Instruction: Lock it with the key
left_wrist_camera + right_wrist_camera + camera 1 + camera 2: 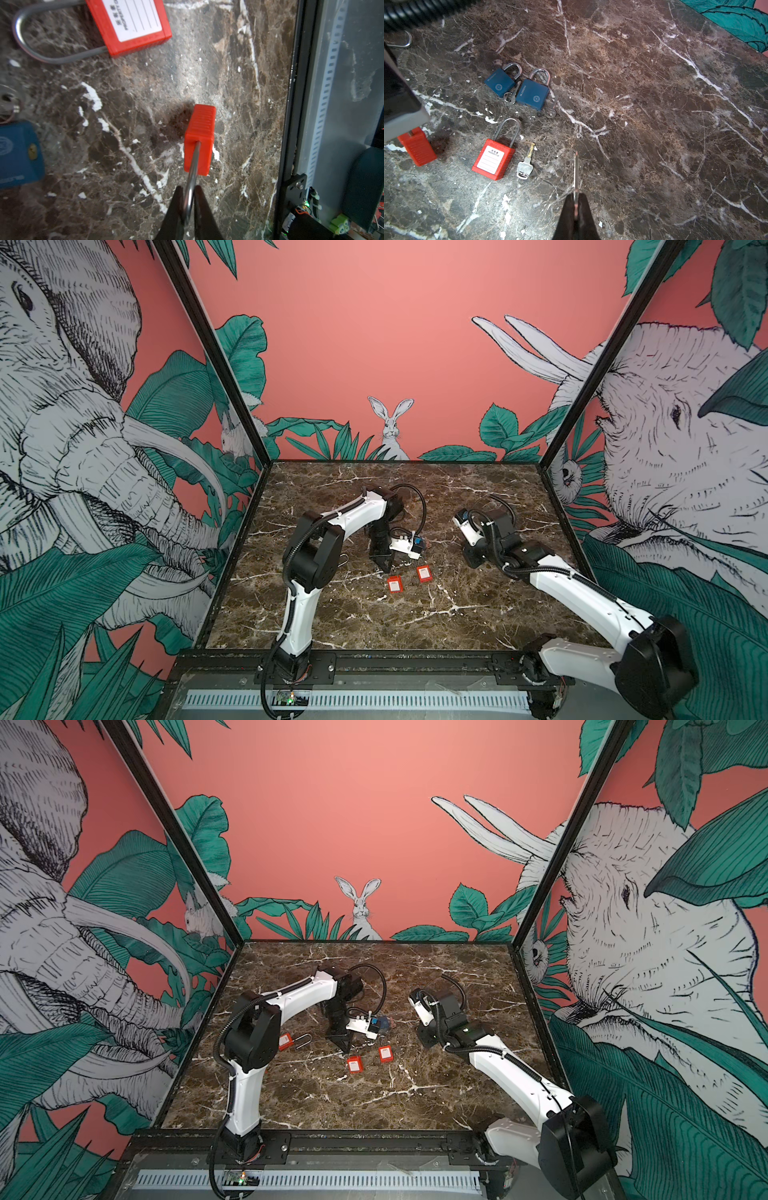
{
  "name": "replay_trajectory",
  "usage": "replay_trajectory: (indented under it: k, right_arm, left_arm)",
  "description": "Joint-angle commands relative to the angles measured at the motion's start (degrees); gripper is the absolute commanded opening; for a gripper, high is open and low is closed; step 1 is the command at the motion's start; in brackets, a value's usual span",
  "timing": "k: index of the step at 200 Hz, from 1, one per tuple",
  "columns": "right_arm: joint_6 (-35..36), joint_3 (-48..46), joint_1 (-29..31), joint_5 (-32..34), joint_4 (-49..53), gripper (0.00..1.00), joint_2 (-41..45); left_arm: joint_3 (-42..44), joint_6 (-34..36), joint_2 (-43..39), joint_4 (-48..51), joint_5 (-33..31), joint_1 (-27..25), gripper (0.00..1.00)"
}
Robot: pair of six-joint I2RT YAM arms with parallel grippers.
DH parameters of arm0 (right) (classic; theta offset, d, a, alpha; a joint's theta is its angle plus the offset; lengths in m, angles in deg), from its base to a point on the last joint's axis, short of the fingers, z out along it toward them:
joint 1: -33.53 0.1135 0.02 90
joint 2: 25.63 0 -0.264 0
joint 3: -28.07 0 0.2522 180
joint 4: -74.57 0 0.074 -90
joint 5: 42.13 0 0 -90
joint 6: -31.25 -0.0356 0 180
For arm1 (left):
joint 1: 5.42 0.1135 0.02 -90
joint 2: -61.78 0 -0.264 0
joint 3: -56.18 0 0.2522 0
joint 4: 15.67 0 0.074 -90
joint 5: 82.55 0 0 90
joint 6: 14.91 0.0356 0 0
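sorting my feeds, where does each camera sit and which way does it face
Both top views: high over the near edge, looking down at the table and back wall; both arms show.
Left wrist: on the left arm, facing down past the left pincer, shut on the red padlock by its shackle.
Right wrist: facing down past the right pincer, shut on a key.
Shared: both wrist views show that red padlock and the labelled padlock.

On the worktop (332, 614) a key (525, 164) lies just beside one padlock (493, 159), with two more padlocks (532, 93) side by side behind it.
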Motion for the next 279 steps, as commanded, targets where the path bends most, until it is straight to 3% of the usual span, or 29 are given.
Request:
replay_trajectory:
  k: [1, 85, 191, 247, 279]
  right_arm:
    - [-0.67, 0.10, 0.45, -0.60, -0.92, 0.00, -0.59]
    - [-1.84, 0.98, 0.41, -1.63, -0.26, 0.00, -1.77]
    - [-3.39, 1.80, 1.48, -2.40, -0.03, 0.00, -4.03]
    - [-4.60, 3.13, 2.43, -2.84, 1.28, 0.02, -5.32]
    - [-10.08, 4.82, 4.56, -3.15, 4.30, 0.02, -6.43]
  left_arm:
    - [0.39, 0.45, 0.07, -3.14, -0.08, -0.38, 0.14]
    - [0.02, -3.84, 3.47, -7.81, -0.60, -0.12, 0.16]
    - [-0.76, -5.61, 3.48, -9.80, -0.81, 0.35, 0.31]
    - [0.02, -7.35, 0.86, -11.99, 0.21, 0.88, 0.33]
    - [2.44, -10.14, -4.43, -16.71, 1.61, 1.84, 0.34]
